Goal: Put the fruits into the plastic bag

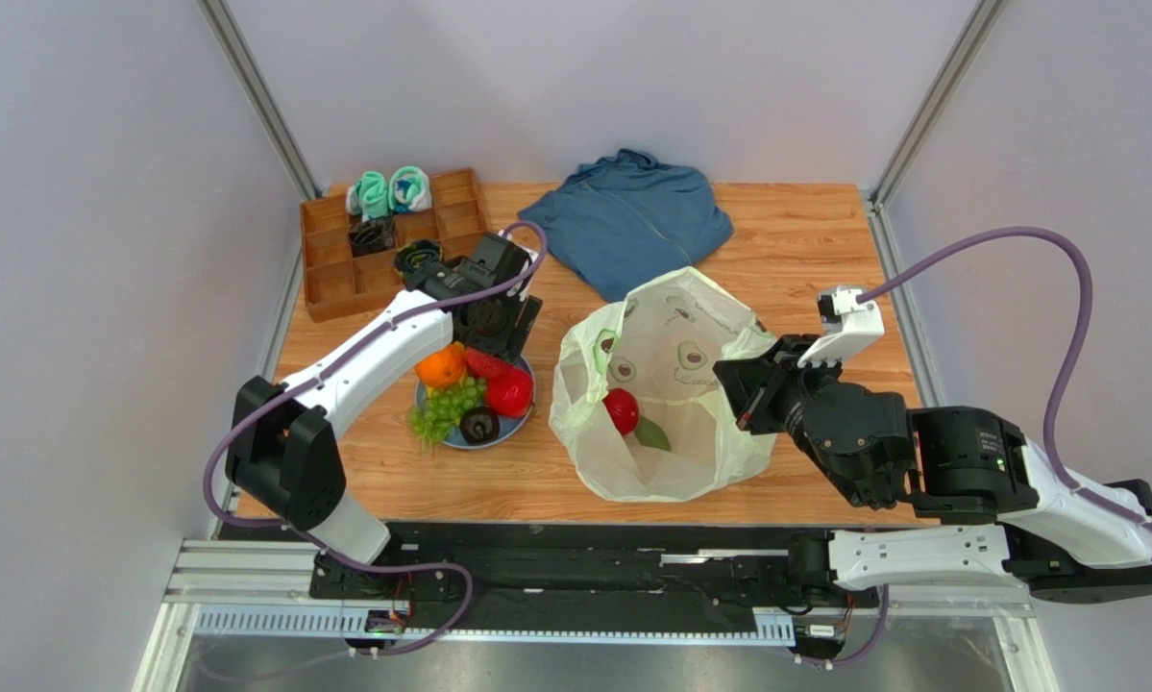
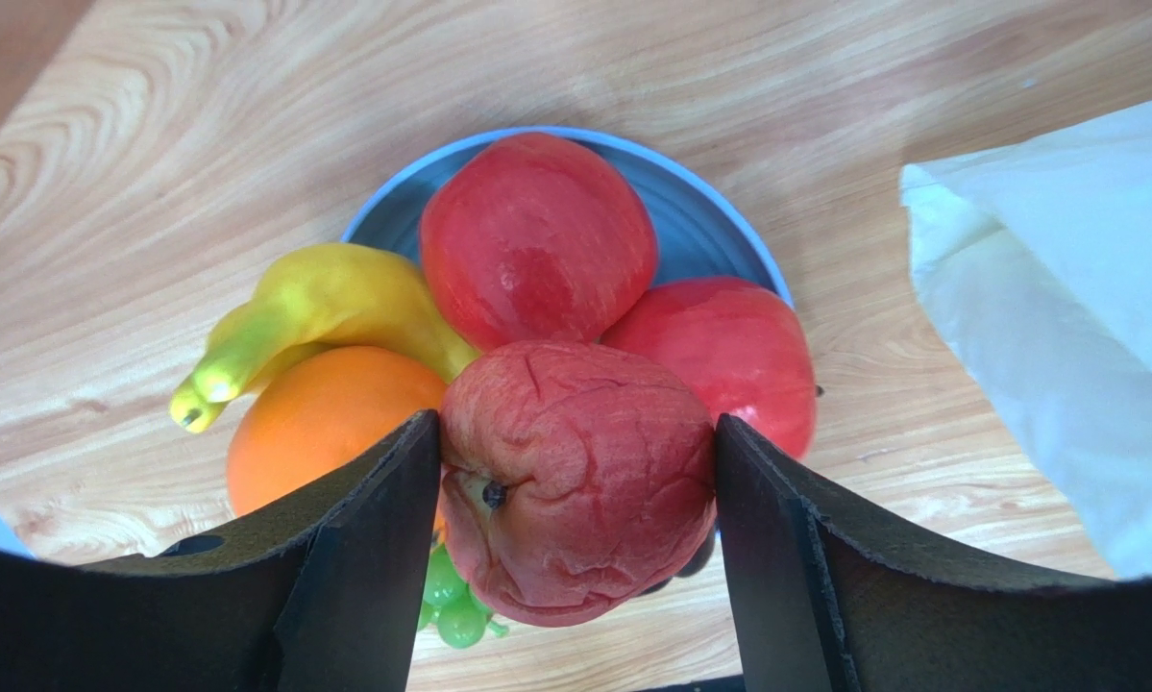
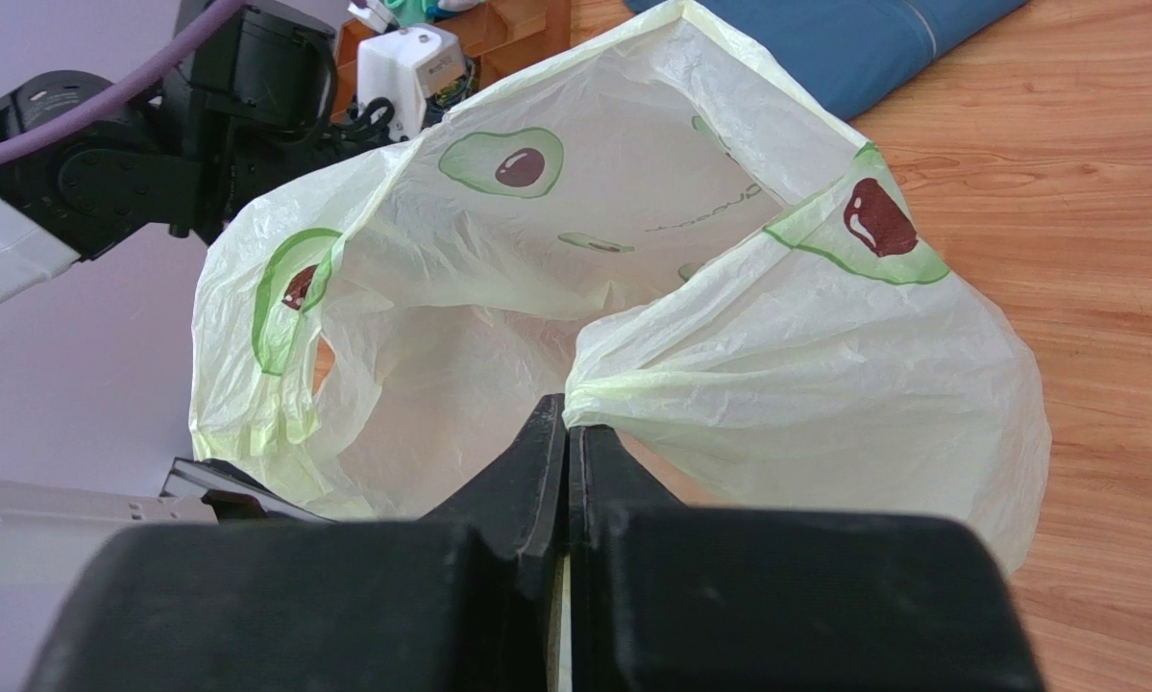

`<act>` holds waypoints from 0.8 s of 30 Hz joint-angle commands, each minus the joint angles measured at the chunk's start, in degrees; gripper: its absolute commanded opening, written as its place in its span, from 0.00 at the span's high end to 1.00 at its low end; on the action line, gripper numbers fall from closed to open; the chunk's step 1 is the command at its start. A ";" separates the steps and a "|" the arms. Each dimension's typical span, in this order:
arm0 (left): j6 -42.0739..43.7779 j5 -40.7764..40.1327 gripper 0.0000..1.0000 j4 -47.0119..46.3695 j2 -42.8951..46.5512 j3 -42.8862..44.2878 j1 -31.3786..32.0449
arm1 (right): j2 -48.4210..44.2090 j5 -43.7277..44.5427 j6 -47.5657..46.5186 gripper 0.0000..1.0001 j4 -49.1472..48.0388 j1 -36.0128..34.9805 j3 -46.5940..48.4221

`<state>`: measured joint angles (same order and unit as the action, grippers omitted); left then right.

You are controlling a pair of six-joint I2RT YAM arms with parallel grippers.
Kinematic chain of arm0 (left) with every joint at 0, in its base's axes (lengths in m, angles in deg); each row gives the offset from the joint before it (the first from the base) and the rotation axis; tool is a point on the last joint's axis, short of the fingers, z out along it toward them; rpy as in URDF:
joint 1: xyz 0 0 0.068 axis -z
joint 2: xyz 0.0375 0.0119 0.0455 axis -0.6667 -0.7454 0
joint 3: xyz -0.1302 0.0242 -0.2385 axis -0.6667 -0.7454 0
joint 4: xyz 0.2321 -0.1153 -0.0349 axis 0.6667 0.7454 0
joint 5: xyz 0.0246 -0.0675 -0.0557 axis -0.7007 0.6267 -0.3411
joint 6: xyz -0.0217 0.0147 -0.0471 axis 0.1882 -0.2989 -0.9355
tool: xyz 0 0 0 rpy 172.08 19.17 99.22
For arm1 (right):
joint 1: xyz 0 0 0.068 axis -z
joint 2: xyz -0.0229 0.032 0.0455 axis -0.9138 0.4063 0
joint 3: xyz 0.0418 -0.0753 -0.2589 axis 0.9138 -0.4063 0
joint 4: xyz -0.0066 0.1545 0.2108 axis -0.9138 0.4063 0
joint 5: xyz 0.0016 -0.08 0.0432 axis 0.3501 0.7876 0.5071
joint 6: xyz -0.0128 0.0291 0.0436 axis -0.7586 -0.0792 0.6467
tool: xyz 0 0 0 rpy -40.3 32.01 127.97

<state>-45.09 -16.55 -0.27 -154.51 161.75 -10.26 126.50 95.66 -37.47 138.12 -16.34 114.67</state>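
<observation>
L gripper (image 2: 574,433) over the blue plate (image 2: 711,216), jaws at mid width, clamped on a wrinkled red fruit (image 2: 582,498), one finger on each side of it. Fruit roughly round, no clear long axis. Stem dimple faces the cam, turned twd the finger on wrist-view left. It sits above the pile; can't tell if clear of it.

On the plate: two smooth red fruits (image 2: 538,238), side by side at the far part. Banana (image 2: 322,310) w/ long axis diagonal, tip pointing lower-left in wrist view, lying against the orange (image 2: 322,433). Grapes (image 2: 459,613) partly hidden under the held fruit. Avocado (image 1: 479,426) at the plate's near edge.

L arm: forearm slants from base twd far-right, wrist bent down over the plate.

Plastic bag (image 1: 668,375) just R of the plate, mid-table (image 1: 812,260), mouth gaping upward, long axis approx near-far. Inside: one red fruit (image 1: 620,410) plus a green item beside it, ID unclear.

R gripper (image 3: 567,433) pinched tight on the bag's R rim, film between the fingers. R arm folded low, wrist pointing L at the bag.

Blue garment (image 1: 632,216) behind the bag; wooden tray (image 1: 394,238) w/ socks at far-L.
</observation>
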 commanded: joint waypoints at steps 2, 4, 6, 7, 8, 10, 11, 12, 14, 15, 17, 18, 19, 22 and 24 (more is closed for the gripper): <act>-0.17 1.29 0.44 0.44 5.86 3.33 0.35 | 0.53 2.32 0.73 1.00 -0.04 0.10 2.01; -0.78 2.08 0.44 0.97 7.26 3.95 0.35 | 0.79 2.41 0.55 1.00 -0.04 0.02 2.27; -1.57 3.75 0.44 1.32 8.58 4.56 0.35 | 1.05 2.23 0.29 1.00 -0.04 0.10 2.45; -1.83 4.45 0.44 1.06 10.33 4.74 0.35 | 1.14 2.23 0.20 1.00 -0.04 0.02 2.54; -2.18 6.02 0.44 0.88 11.39 5.00 0.35 | 1.14 2.32 0.20 1.00 -0.04 0.10 2.54; -3.68 7.00 0.44 -0.51 15.25 5.79 0.35 | 1.32 2.23 0.11 1.00 -0.04 0.02 2.54; -4.12 8.31 0.44 -1.57 17.01 5.71 0.35 | 1.32 2.06 0.11 1.00 -0.04 0.01 2.54; -5.16 9.02 0.43 -2.71 20.59 5.62 0.27 | 1.49 2.14 0.11 1.00 -0.04 0.10 2.54; -6.40 11.91 0.43 -5.79 23.86 5.97 0.35 | 1.49 1.88 0.11 1.00 -0.13 0.10 2.54; -7.97 13.23 0.43 -6.76 26.58 6.75 0.35 | 1.58 1.88 0.11 1.00 -0.13 0.02 2.54; -9.74 16.83 0.43 -8.87 28.70 8.42 0.44 | 1.67 1.88 0.11 1.00 -0.22 0.10 2.54; -11.40 17.89 0.43 -9.57 30.45 9.04 0.44 | 1.76 1.88 -0.06 1.00 -0.22 0.19 2.54; -12.11 18.86 0.43 -10.97 31.17 9.57 0.70 | 1.85 1.97 -0.15 1.00 -0.39 0.19 2.54; -14.49 21.41 0.42 -13.43 32.84 11.15 3.85 | 2.37 1.53 -0.59 1.00 -0.83 0.19 2.63; -16.16 22.91 0.42 -14.93 33.46 11.24 6.06 | 2.72 1.27 -0.77 1.00 -0.92 0.19 2.80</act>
<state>-56.35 0.65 -10.04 -121.39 171.93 -7.57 128.55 95.90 -37.78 138.12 -16.29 115.31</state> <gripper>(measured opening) 0.719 0.009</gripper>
